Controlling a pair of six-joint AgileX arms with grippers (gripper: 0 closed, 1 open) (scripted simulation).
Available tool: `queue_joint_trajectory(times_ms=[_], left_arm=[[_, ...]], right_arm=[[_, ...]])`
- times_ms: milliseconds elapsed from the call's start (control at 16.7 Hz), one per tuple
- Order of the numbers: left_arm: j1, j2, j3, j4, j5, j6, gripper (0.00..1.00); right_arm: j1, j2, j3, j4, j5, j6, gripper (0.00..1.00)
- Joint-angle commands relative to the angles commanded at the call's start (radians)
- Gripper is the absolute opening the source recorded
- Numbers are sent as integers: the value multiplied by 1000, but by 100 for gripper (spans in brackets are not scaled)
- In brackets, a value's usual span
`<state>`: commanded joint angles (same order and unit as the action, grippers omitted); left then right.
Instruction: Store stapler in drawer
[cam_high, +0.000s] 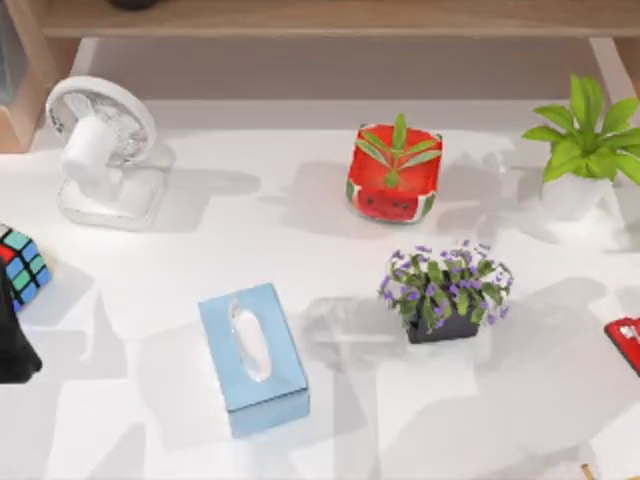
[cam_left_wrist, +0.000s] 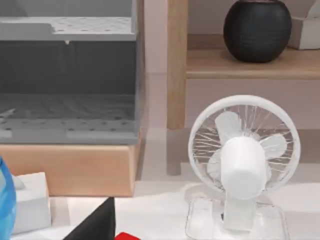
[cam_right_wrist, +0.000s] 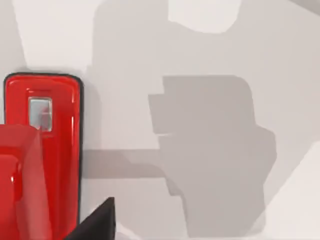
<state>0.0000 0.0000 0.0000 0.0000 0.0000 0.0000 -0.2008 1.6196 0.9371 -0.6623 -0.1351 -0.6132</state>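
Nearest, toward the front of the white counter (cam_high: 150, 300), a blue tissue box (cam_high: 252, 358), lying left of centre with a tissue poking from its slot. At the far right edge, level with the box and well apart from it, the stapler (cam_high: 625, 342), glossy red with a black rim, cut off by the frame and flat on the counter. Seen up close from the right wrist, the same stapler (cam_right_wrist: 42, 150) just beside a dark tip of the right end effector (cam_right_wrist: 97, 220), hovering above it; apart or together, cannot tell. A little farther back, near the middle, a dark pot of purple flowers (cam_high: 443, 290). At the left edge, a colourful puzzle cube (cam_high: 22, 265) beside the black bulk of the left arm (cam_high: 15, 345). From the left wrist, a dark tip of the left end effector (cam_left_wrist: 95, 222) low on that side; apart or together, cannot tell. Farther back, a white desk fan (cam_high: 100, 150) at the left, a red watermelon-patterned pot (cam_high: 393, 175) near centre, and a green plant in a white pot (cam_high: 580, 150) at the right. Behind the fan, a grey drawer (cam_left_wrist: 67, 80) on a wooden base and a wooden shelf (cam_left_wrist: 250, 65) carrying a black round vase (cam_left_wrist: 257, 29).
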Motion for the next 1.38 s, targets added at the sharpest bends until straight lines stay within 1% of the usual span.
queue_joint_trajectory(times_ms=[240,360,480,900,1380], left_arm=[[0,0,0,0,0,0,100],[0,0,0,0,0,0,100],[0,0,0,0,0,0,100],[0,0,0,0,0,0,100],[0,0,0,0,0,0,100]], right_arm=[[197,9,100,-250,87,200,100],[262,11,133,-326,116,268,100],[293,13,149,-361,131,301,100],[294,18,137,-348,133,303,100],[299,126,-6,-93,133,310,100]])
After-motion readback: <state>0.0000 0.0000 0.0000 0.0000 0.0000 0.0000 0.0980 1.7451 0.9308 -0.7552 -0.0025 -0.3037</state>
